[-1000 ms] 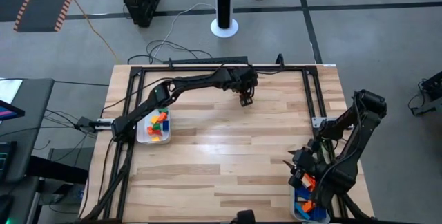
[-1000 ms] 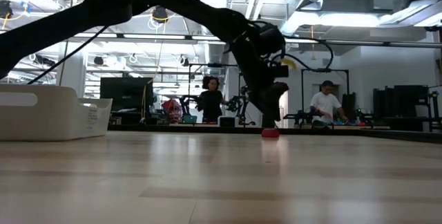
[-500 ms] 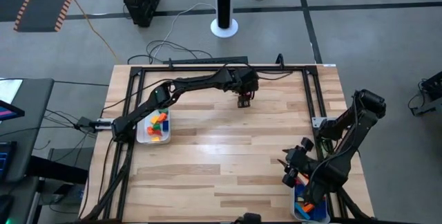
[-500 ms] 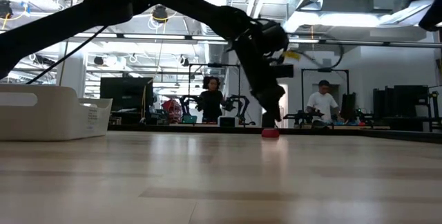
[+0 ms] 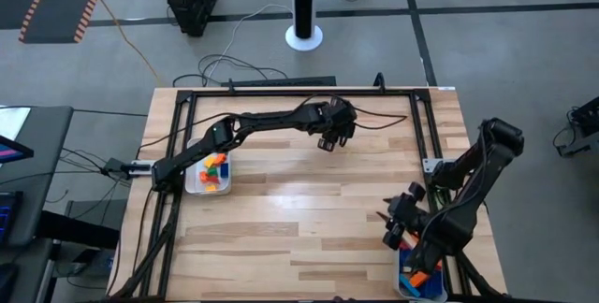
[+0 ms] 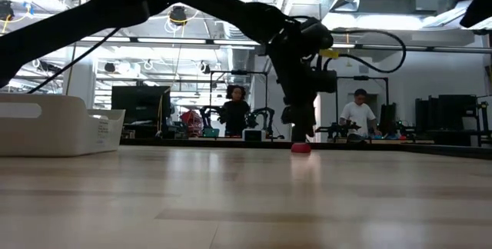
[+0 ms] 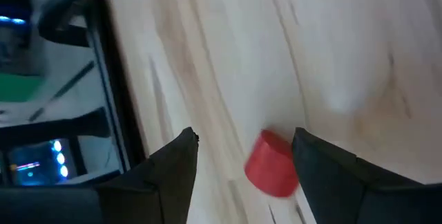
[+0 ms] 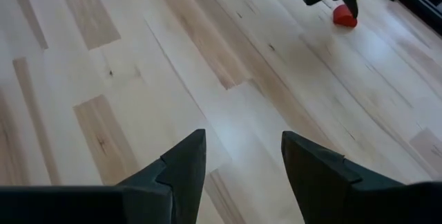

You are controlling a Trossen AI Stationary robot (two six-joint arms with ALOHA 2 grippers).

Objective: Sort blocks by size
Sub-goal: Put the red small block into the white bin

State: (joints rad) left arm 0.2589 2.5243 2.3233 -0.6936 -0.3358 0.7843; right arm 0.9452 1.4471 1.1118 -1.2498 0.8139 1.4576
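Note:
A small red block (image 7: 271,163) lies on the wooden table near its far edge, and also shows in the low view (image 6: 300,147) and the right wrist view (image 8: 344,16). My left gripper (image 5: 335,137) hangs over it, open, pointing down, with one finger on each side of the block (image 7: 242,175). In the high view the gripper hides the block. My right gripper (image 5: 391,223) is open and empty, well above the table's near right part (image 8: 242,162). Other coloured blocks lie in the two white trays.
A white tray (image 5: 191,183) with orange, green and yellow blocks stands at the table's left, and shows in the low view (image 6: 54,126). A second tray (image 5: 404,286) with blue and orange blocks stands at the near right corner, under my right arm. People stand in the room beyond.
My left gripper has turned about its wrist above the red block and stayed over it; the block has not moved. My right gripper has shifted a little toward the table's left, away from the near right tray.

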